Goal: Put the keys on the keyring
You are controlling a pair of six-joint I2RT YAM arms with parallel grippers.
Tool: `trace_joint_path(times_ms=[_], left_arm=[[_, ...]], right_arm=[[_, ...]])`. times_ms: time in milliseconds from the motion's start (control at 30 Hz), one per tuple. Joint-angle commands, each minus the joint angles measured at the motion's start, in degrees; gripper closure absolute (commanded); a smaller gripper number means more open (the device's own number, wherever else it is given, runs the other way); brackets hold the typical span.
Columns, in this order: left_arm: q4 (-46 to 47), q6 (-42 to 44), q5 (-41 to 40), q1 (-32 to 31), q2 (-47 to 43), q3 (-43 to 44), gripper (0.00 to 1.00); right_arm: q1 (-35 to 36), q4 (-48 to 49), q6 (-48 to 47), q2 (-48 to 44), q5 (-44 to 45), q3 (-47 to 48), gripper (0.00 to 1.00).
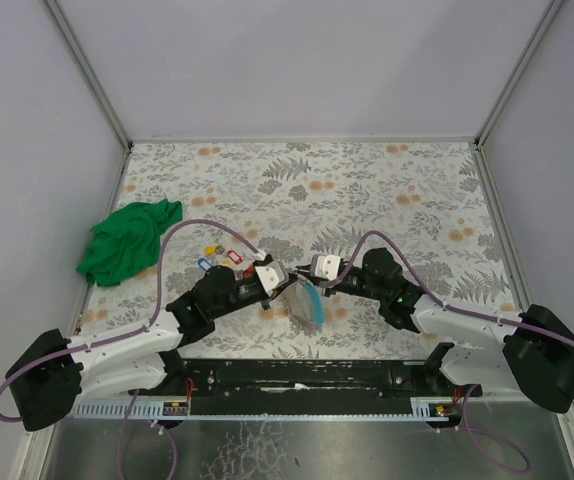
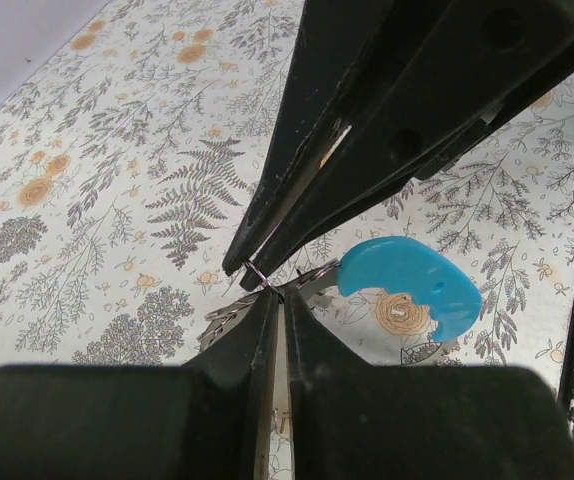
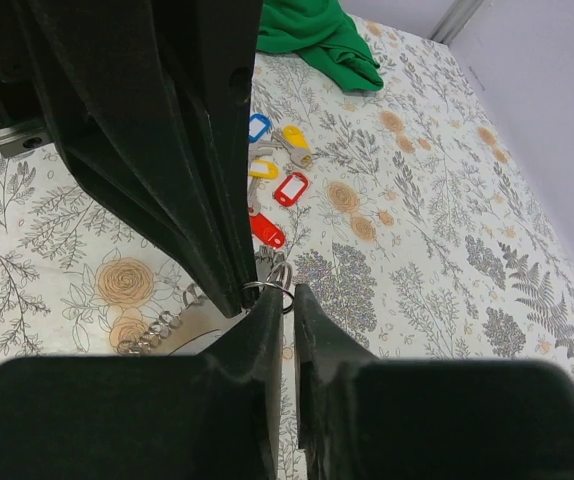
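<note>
Two arms meet tip to tip over the middle of the flower-patterned table (image 1: 367,180) in the overhead view, the left gripper (image 1: 275,282) and the right gripper (image 1: 310,268) almost touching. The keyring (image 1: 312,302) hangs just below that meeting point, its light-blue arc toward the near edge. The keys (image 1: 219,258), with red, blue and yellow tags, lie in a small cluster just left of the left gripper, apart from the ring. A crumpled green cloth (image 1: 127,240) sits farther left near the wall, and purple cables (image 1: 192,225) arch over each arm. From the left wrist, the left gripper's (image 2: 279,300) fingers are pressed together with only a hairline slit, pinching thin wire of the keyring (image 2: 412,285), whose blue piece hangs in the air just right of the tips. The right gripper (image 2: 245,265) fills the upper frame and blocks much of the table. A metal coil (image 2: 229,312) shows just left of the tips. From the right wrist, the right gripper's (image 3: 287,292) fingers stand nearly together, nipping a small wire loop at their tips. The left gripper (image 3: 235,300) hides the left side. The keys (image 3: 291,188) lie just beyond the tips, with the cloth (image 3: 312,30) well behind them.
</note>
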Motion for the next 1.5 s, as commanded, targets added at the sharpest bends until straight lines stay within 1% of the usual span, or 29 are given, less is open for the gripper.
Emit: trace_joint_path(times_ms=[0, 67, 100, 200, 300, 433, 733, 967, 1467], left_arm=[[6.7, -1.6, 3.0, 0.3, -1.8, -1.3, 0.93], [8.9, -3.2, 3.1, 1.4, -2.7, -3.0, 0.85], [9.9, -4.0, 3.4, 2.0, -3.2, -3.9, 0.79], [12.4, -5.8, 4.2, 3.9, -4.1, -5.8, 0.69], [14.3, -6.3, 4.4, 4.7, -4.0, -6.8, 0.64], [16.8, -5.7, 4.7, 5.3, -3.2, -7.1, 0.63], [21.4, -4.0, 1.0, 6.9, 0.1, -6.2, 0.63], [22.4, -3.3, 1.0, 7.1, 1.7, -5.2, 0.69], [22.3, -2.8, 7.3, 7.1, 4.1, -2.8, 0.81]], right_arm=[[-0.8, 6.1, 0.5, 0.2, 1.0, 0.0, 0.93], [-1.3, 7.4, 1.2, -0.4, 1.0, -0.4, 0.96], [-1.6, 7.9, 1.5, -0.7, 0.9, -0.7, 0.96], [-2.4, 9.1, 2.3, -1.5, -0.2, -1.2, 0.97], [-2.9, 9.3, 2.5, -1.8, -1.5, -1.4, 0.97], [-3.0, 9.5, 2.6, -1.7, -2.7, -1.5, 0.98], [-3.1, 9.0, 0.9, -2.6, -3.7, -1.6, 0.97], [-3.0, 5.9, -1.5, -3.3, -4.7, -0.3, 0.97], [-3.0, 4.3, -1.0, -3.3, -8.2, 1.0, 0.97]])
